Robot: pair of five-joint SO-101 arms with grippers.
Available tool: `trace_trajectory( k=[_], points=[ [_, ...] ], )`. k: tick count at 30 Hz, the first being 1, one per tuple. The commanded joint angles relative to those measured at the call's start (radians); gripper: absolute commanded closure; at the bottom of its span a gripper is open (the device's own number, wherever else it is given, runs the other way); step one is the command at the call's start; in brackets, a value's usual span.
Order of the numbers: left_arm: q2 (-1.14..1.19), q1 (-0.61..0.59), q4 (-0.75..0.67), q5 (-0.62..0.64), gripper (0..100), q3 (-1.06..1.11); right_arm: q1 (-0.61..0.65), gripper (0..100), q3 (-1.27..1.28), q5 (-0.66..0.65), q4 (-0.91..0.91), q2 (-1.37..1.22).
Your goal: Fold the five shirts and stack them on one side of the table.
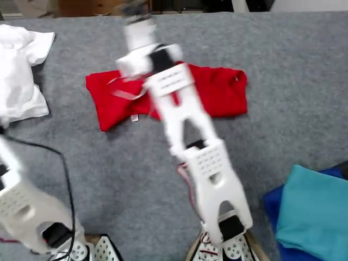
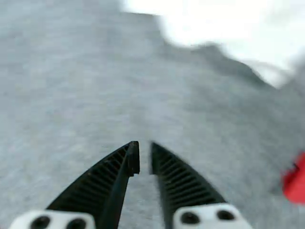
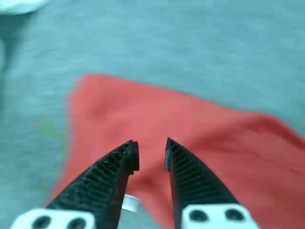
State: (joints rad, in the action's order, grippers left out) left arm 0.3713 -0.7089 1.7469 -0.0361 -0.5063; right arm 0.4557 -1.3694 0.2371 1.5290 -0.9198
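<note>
A crumpled red shirt (image 1: 217,89) lies spread on the grey table at the far middle, with a small white tag (image 1: 134,118) at its near edge. My right gripper (image 1: 137,22) hovers above the shirt's left part. In the right wrist view this gripper (image 3: 152,155) is open with nothing between its fingers and the red shirt (image 3: 200,138) below. A white shirt (image 1: 19,70) sits bunched at the far left. My left gripper (image 2: 144,157) hangs over bare table with its jaws a narrow gap apart and empty; the white shirt (image 2: 238,28) lies ahead of it.
A folded teal shirt (image 1: 315,212) rests on a blue one (image 1: 274,204) at the near right edge. A black cable (image 1: 65,179) runs along the left arm (image 1: 22,206). Grey cloth covers the table (image 1: 293,54).
</note>
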Motion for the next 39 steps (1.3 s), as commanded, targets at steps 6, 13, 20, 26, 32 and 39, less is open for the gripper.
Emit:
trace_trajectory(
  k=[6, 13, 20, 26, 32, 39],
  points=[
    [-0.007, 0.404, -0.304, 0.098, 67, 0.026, -0.466, 88.0, -0.225, 0.000, 0.235, 0.074],
    [0.105, 0.489, -0.456, 0.241, 67, 0.031, -0.654, 88.2, -0.220, 0.000, 0.252, 0.074],
    [0.363, 0.488, -0.448, 0.292, 67, -0.149, -0.661, 88.2, -0.220, -0.091, 0.252, 0.074],
    [0.552, 0.496, -0.359, 0.290, 67, -0.351, -0.662, 88.2, -0.220, -0.097, 0.252, 0.074],
    [0.694, 0.508, -0.245, 0.290, 67, -0.595, -0.661, 88.2, -0.219, -0.097, 0.250, 0.071],
    [0.805, 0.582, -0.132, 0.293, 67, -0.804, -0.668, 88.2, -0.225, -0.098, 0.250, 0.054]
  ],
)
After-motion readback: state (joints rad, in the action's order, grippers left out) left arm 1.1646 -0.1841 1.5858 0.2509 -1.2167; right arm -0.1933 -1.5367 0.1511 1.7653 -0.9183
